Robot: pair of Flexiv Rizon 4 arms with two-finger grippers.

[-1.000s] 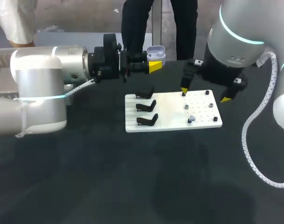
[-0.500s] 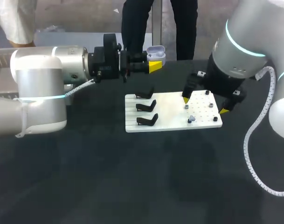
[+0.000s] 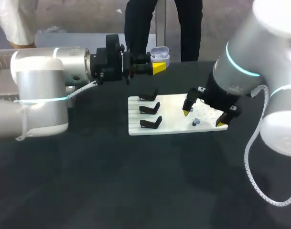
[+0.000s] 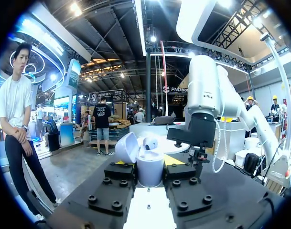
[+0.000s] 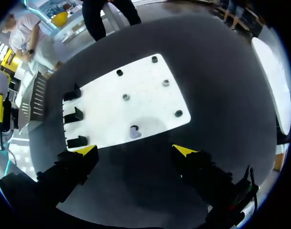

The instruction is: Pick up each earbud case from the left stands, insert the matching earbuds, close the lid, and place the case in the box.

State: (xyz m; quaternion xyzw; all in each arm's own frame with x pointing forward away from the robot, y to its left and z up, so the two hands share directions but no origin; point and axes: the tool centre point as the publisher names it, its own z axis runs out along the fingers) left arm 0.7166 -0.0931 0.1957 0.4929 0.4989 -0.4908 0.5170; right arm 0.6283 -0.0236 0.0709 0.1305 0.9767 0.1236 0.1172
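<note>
Left claw (image 3: 157,67) sits at the upper middle of the head view, clamped on the earbud case (image 3: 159,53) from both sides. Its wrist camera shows the case (image 4: 150,169) squeezed between the two yellow tips with the lid tipped open. Whether an earbud already sits inside, I cannot tell.

Right claw (image 3: 203,118) hangs at the centre right, over the near right part of the white board (image 3: 171,112), fingers spread apart and holding nothing. From its own camera, the claw (image 5: 135,150) has a small grey earbud (image 5: 134,132) just ahead of the gap between its fingers, lying on the board (image 5: 145,105). In the head view that earbud (image 3: 196,121) lies between the two yellow tips. The three black stands (image 3: 150,109) on the board's left side look bare.

I judge the case is picked up and I am at the insertion step, fetching an earbud. The next move calls for lowering the right claw straight down, centring the earbud, pinching gently since it is small and rounded, then carrying it to the open case. I see a grey slotted basket at the desk's left end.

No label or writing is readable on the case, board or claws.
</note>
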